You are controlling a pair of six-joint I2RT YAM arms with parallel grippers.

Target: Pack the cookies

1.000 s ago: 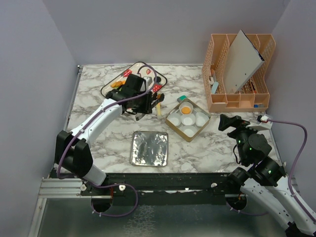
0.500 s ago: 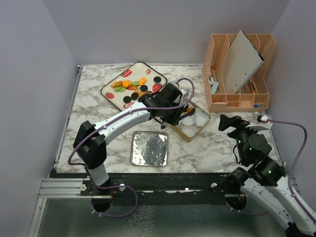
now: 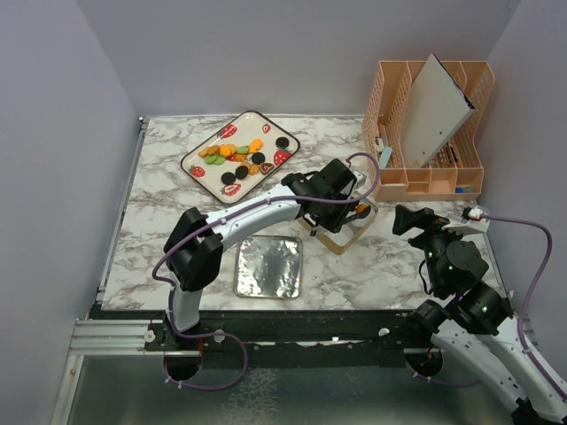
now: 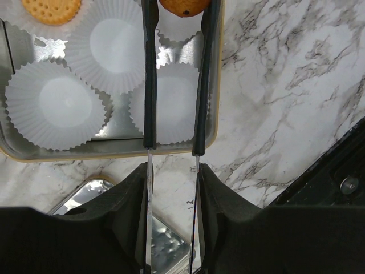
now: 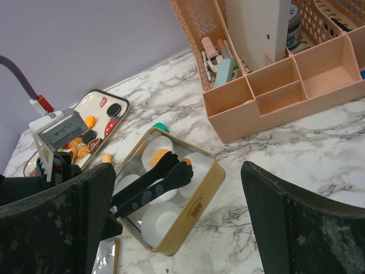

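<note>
1 round orange cookie [image 4: 182,7] pinched by black tongs in left gripper [image 4: 178,3], directly above white pleated paper cup [image 4: 178,29] in gold tin [image 4: 114,149] toward worktop [image 3: 177,221] right edge; right gripper [image 5: 177,171] spread, farther off.

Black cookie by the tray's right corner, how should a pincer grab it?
By its rim, straight from above, pinching across the disc. The cookie lies flat on the tray, apart from the others, so only its thin round edge gives two opposite sides.
</note>
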